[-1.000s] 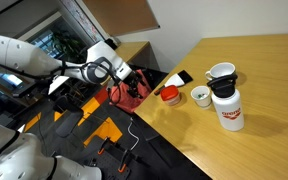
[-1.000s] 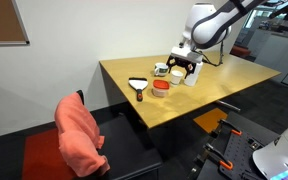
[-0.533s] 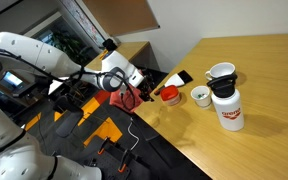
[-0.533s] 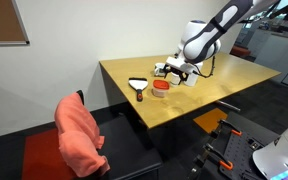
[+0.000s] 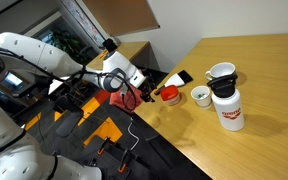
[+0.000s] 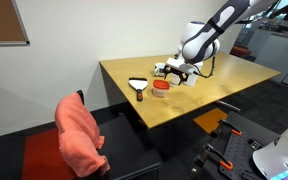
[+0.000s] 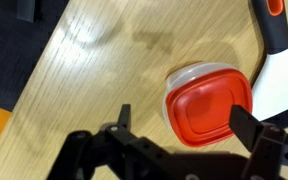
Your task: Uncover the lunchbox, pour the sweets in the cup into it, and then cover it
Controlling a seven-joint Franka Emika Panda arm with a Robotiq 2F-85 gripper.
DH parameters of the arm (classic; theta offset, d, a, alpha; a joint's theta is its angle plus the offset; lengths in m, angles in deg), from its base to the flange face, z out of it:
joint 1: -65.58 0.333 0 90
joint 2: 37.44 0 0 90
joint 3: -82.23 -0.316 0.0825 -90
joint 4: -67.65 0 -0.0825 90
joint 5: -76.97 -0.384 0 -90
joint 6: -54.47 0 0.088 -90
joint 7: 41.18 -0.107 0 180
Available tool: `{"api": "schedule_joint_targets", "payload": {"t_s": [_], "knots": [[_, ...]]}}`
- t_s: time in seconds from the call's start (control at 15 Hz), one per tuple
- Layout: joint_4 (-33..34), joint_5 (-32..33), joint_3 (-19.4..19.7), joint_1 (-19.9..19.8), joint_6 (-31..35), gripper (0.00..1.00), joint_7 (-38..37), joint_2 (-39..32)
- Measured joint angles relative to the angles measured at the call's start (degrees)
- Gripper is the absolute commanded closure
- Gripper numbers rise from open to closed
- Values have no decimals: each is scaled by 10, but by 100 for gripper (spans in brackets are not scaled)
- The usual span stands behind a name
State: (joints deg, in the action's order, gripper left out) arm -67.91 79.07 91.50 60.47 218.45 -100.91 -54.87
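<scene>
- My gripper [image 7: 180, 112] is spread wide, both fingers [image 7: 124, 118] apart with nothing between their pads.
- In the wrist view it hangs above the lunchbox [image 7: 209, 108], whose red lid shows between the two fingers and nearer one of them than the other. Neither finger touches it.
- The lunchbox is covered: the flat red lid sits on it, with a pale rim showing around the red.
- In an exterior view my gripper [image 5: 149, 92] reaches in from the left, over the left edge of the wooden table [image 5: 269, 140], right at the lunchbox [image 5: 170, 95].
- The cup [image 5: 201, 97] stands upright just right of the lunchbox, apart from it. The sweets [image 5: 201, 96] show only as a pale yellowish fill inside it.
- Farther right stand a larger white mug [image 5: 221, 72] and, nearer the camera, a tall white flask [image 5: 227, 110] with red lettering.
- A white flat utensil [image 7: 279, 75] lies on the table just beside the lunchbox, on its far side in the wrist view.
- In an exterior view my gripper [image 6: 170, 70] sits above the lunchbox [image 6: 160, 87], with the utensil [image 6: 137, 84] to its left.
- A pink cloth [image 6: 79, 135] is draped over a chair near the table's left corner.
</scene>
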Motion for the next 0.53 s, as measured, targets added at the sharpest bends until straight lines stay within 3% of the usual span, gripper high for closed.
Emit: {"api": "schedule_joint_targets", "payload": {"t_s": [0.53], "knots": [[64,-103,0,-30,0,0,182,-72]]}}
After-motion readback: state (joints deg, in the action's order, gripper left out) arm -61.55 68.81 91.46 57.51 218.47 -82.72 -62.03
